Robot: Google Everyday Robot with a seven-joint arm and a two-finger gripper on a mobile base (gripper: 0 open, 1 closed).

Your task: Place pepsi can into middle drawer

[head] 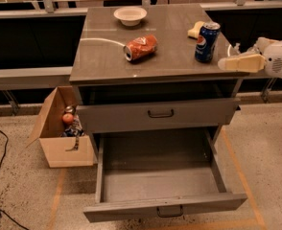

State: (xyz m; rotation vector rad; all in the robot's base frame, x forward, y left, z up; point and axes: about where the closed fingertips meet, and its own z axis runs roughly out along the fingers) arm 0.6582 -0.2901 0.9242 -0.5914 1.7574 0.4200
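The pepsi can (207, 42) stands upright near the right edge of the grey cabinet top (107, 56). My gripper (232, 56) hangs just right of the can at about its height, a small gap away, with its cream fingers (241, 63) apart and nothing between them. The middle drawer (160, 174) is pulled fully out below, and its flat grey floor is bare.
A dented orange-red can (141, 47) lies on its side mid-top. A white bowl (130, 15) sits at the back, a yellow sponge (196, 30) behind the pepsi can. The drawer above (160, 114) is shut. A cardboard box (59, 131) stands on the floor at left.
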